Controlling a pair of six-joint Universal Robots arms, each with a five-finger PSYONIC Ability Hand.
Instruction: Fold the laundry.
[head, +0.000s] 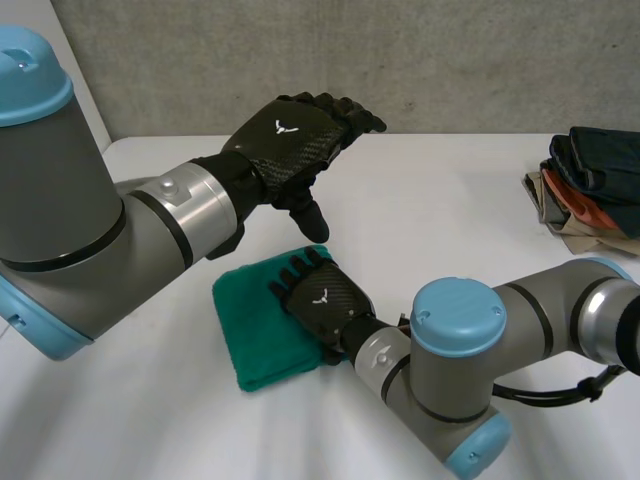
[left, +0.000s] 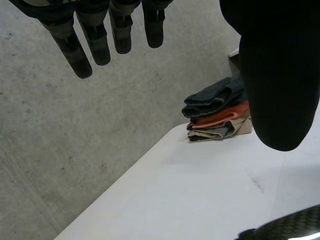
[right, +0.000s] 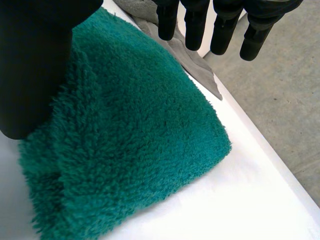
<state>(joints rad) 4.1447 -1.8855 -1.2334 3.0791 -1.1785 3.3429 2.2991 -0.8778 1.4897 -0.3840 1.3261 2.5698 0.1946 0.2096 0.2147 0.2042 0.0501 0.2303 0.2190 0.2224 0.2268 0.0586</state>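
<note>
I see the right robot hand (head: 322, 300) released, fingers straight, over the folded green towel (head: 250, 335). The left robot hand (head: 290, 140) is relaxed open, raised just beyond it, holding nothing. A stack of folded clothes (head: 590, 185) sits well apart from both, at the edge of the white surface (head: 450, 230) by the grey wall (head: 300, 60).

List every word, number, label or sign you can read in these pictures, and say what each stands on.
No words or numbers are readable anywhere.
Small white emblem, no letters: on the back of the left hand.
The same emblem: on the back of the right hand.
The green towel and the stack of folded clothes show no label.
</note>
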